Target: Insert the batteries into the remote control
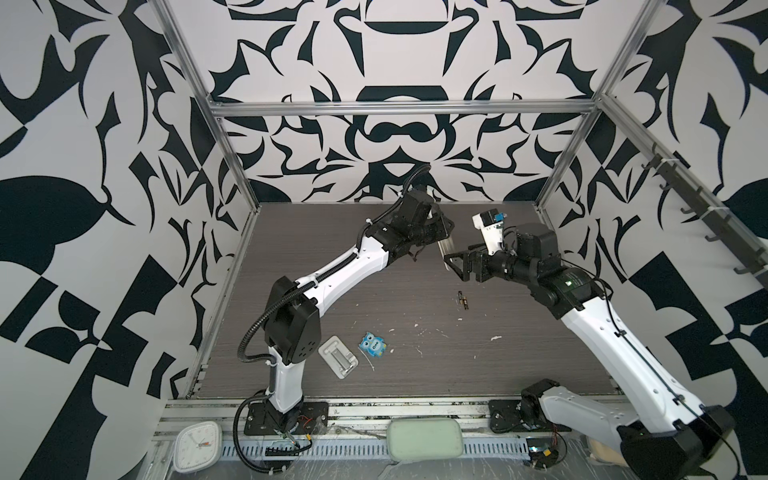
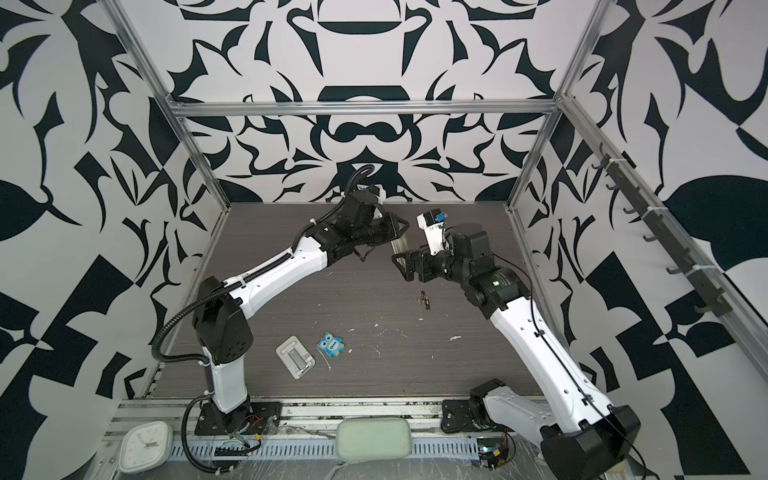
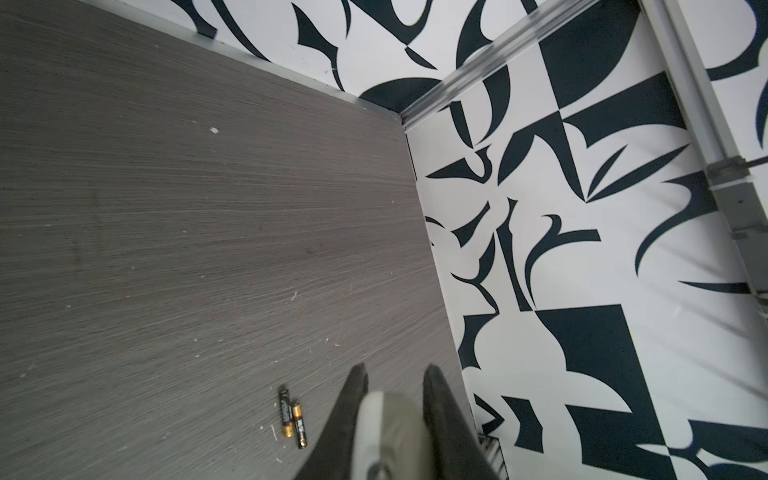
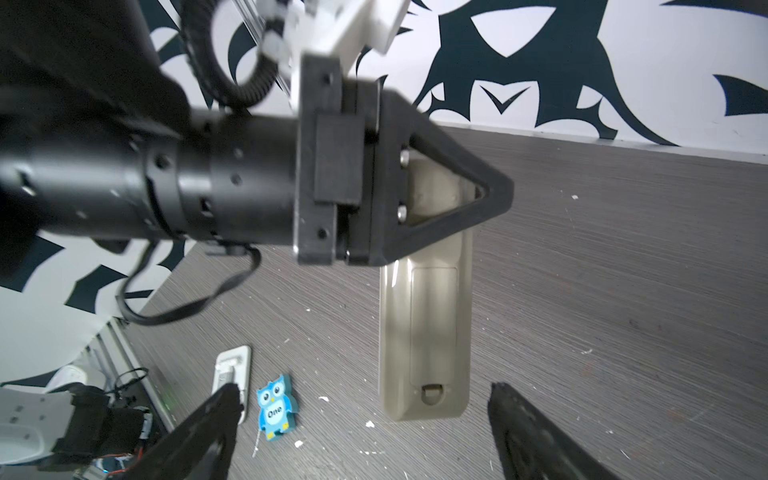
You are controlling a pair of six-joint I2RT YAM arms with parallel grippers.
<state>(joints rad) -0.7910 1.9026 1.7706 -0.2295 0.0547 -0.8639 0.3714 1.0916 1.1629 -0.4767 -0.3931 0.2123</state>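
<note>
My left gripper (image 3: 397,372) is shut on the remote control (image 4: 428,324) and holds it above the table's far middle. The remote's beige-grey back faces the right wrist camera, with its battery cover in place. It shows as a blurred pale shape (image 3: 386,432) between the dark fingers in the left wrist view. My right gripper (image 4: 365,392) stands open just short of the remote's free end, with nothing between its fingers. In both top views the two grippers (image 1: 446,235) (image 1: 453,266) nearly meet. Two batteries (image 1: 463,300) (image 3: 293,419) lie side by side on the table nearer the front.
A blue owl-shaped item (image 1: 374,344) and a white tray with a metal piece (image 1: 338,357) lie at the front left of the table. Patterned walls and metal posts close in the back and sides. A clock (image 1: 196,446) and a green pad (image 1: 424,438) sit off the front edge.
</note>
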